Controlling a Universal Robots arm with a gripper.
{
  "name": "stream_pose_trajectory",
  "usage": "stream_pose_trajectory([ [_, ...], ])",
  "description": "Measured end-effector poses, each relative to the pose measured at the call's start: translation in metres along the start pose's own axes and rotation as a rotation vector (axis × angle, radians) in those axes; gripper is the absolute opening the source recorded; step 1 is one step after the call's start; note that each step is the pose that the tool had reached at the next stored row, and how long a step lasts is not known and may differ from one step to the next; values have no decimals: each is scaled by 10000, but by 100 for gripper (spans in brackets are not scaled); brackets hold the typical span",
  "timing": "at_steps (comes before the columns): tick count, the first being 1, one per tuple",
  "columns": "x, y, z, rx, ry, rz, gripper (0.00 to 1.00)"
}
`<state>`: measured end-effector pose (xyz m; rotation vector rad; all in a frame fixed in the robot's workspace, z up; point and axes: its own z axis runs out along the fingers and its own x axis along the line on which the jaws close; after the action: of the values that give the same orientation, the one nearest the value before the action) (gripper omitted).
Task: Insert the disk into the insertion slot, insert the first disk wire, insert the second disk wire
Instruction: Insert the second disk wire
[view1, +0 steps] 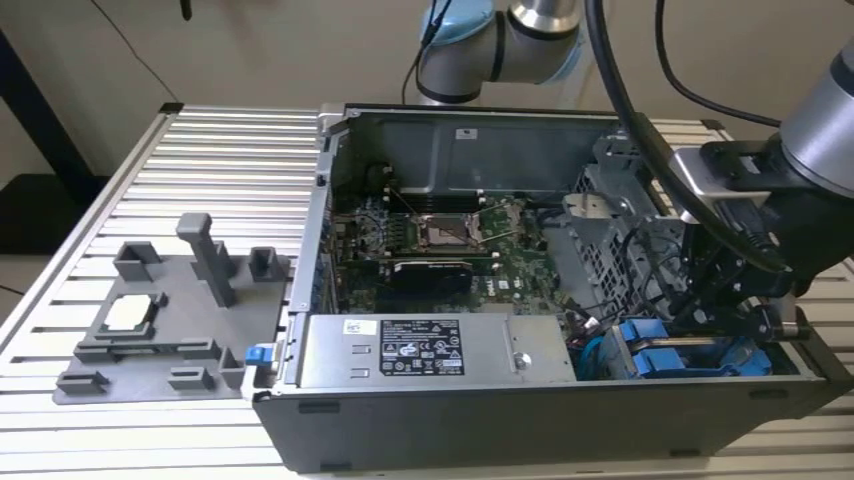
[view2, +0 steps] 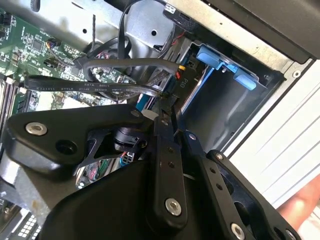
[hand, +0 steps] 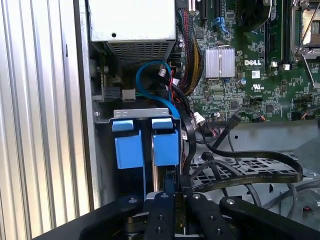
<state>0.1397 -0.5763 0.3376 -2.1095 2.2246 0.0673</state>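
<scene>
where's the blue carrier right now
In the exterior view the blue carrier sits in the computer case's bottom corner at the exterior view's right, beside the labelled power-supply box, under the gripper.

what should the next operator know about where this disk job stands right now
Pincer: low in the case at the drive cage, looks shut on a flat black wire.
Disk: its blue frame sits in the slot of the cage.
Done: disk and one disk wire look inserted.
Left: the other disk wire; the held wire's end is hidden behind the pincer, so I cannot tell if it is plugged in.
</scene>
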Motion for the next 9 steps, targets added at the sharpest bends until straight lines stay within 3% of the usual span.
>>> stream_pose_trajectory([
  [4, 0, 0, 2, 0, -3, 0, 17],
  [5, 0, 0, 3, 0, -3, 0, 24],
  [9, 0, 0, 2, 0, -1, 0, 24],
])
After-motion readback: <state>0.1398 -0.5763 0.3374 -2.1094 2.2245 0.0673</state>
